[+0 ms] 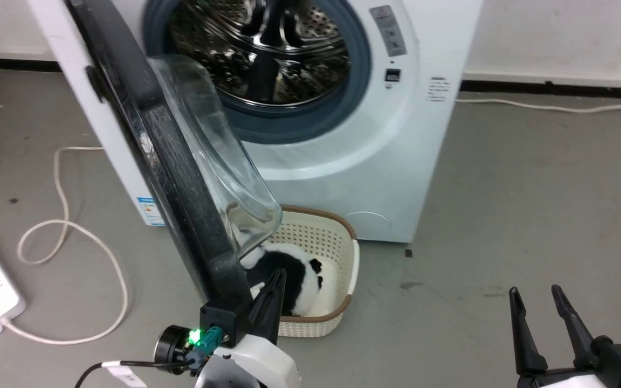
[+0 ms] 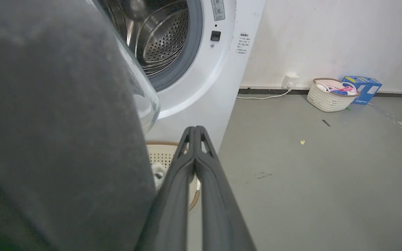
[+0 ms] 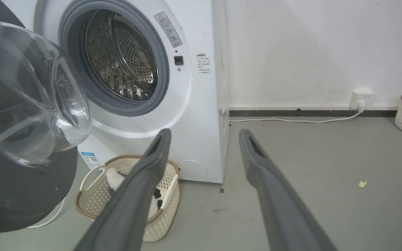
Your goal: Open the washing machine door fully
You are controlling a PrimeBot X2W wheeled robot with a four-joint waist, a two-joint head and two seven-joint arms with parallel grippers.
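Door (image 1: 181,178) is standing well open, probably needing 1 push to finish, left gripper (image 2: 194,132) sitting pinched empty just inside its lower rim, right gripper (image 1: 536,293) idling wide apart.

Grey floor (image 3: 309,174) ahead of the right gripper (image 3: 204,131), white wall (image 3: 291,52) beyond, wall socket (image 3: 361,98) off to its right, cable (image 3: 291,121) along black skirting (image 3: 309,113).

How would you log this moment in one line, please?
round black-rimmed, clear-windowed washing machine door: wide open | left gripper: shut, beside door | right gripper: open, empty
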